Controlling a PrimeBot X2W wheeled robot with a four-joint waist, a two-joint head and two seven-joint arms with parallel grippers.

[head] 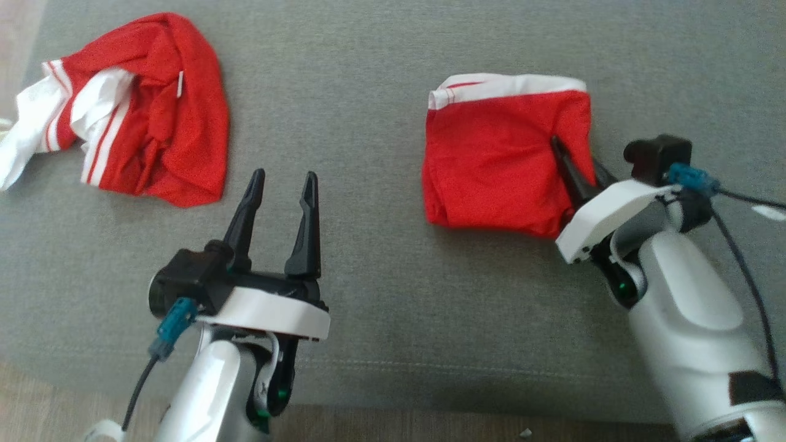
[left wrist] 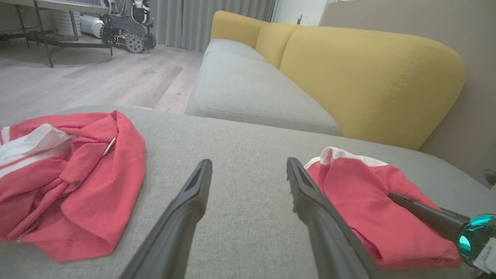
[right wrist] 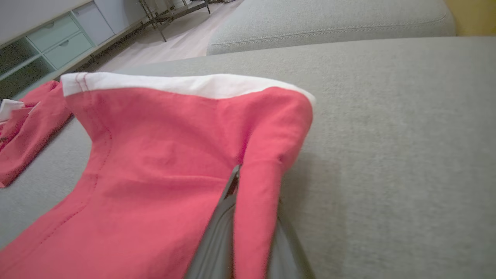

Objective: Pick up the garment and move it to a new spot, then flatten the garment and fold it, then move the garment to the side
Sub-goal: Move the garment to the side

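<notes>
A folded red garment with a white band along its far edge lies on the grey cushion at the right. My right gripper is shut on a raised fold of its right edge. In the right wrist view that fold stands pinched between the two dark fingers. The left wrist view has the same garment at the right, with my right gripper's finger lying on it. My left gripper hovers open over bare cushion between the two garments, holding nothing.
A second, crumpled red-and-white garment lies at the cushion's far left. Behind are a yellow backrest and another grey seat. Wooden floor, another robot and a drawer cabinet lie beyond.
</notes>
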